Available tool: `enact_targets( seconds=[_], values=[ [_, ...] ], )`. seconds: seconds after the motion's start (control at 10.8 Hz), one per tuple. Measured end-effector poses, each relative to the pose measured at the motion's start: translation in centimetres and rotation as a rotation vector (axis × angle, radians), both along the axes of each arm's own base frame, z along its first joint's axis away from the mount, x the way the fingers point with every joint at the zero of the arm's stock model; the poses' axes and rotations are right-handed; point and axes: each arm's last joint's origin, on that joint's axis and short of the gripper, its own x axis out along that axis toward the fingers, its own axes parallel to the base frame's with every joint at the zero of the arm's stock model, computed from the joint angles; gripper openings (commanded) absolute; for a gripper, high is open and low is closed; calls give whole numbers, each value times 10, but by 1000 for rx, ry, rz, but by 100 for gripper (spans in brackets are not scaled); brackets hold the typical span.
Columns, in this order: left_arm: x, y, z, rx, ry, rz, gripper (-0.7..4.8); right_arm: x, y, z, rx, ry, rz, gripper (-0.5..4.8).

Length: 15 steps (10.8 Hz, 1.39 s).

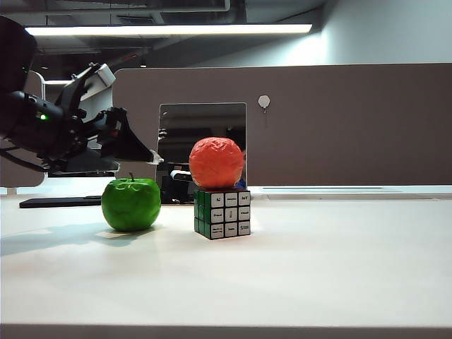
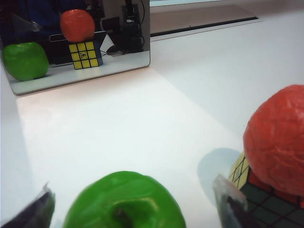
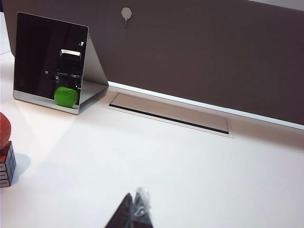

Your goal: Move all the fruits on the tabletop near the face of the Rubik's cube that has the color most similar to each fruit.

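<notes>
The glossy green apple (image 1: 131, 203) stands on the white tabletop (image 1: 318, 268), a short gap to the left of the Rubik's cube (image 1: 222, 213) and facing its green side. The wrinkled orange-red fruit (image 1: 217, 162) rests on top of the cube. My left gripper (image 1: 145, 154) hovers open just above the apple. In the left wrist view its fingers (image 2: 38, 211) stand wide on either side of the apple (image 2: 124, 202), apart from it, with the orange-red fruit (image 2: 278, 137) and cube (image 2: 256, 194) beside. My right gripper (image 3: 137, 209) is shut and empty over bare table, far from the cube (image 3: 7, 164).
A standing mirror (image 1: 203, 141) behind the fruits reflects them. A brown partition wall (image 1: 339, 120) closes the back of the desk, with a long cable slot (image 3: 168, 113) in front of it. A dark flat object (image 1: 60, 202) lies at the far left.
</notes>
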Motion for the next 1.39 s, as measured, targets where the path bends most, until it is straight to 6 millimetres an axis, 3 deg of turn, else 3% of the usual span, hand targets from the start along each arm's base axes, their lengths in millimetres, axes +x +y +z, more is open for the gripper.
enact_targets(
  seconds=[0.18,0.55,1.39],
  values=[
    [0,-2,-1,9,1,8,479,0,0,0,0,0,0,-1],
    [6,-3,-30,36,101,23,479,0,0,-2,-8,17,0,-1],
    [14,-7,-35,43,63,1,479,0,0,-2,-10,23,0,-1]
  ],
)
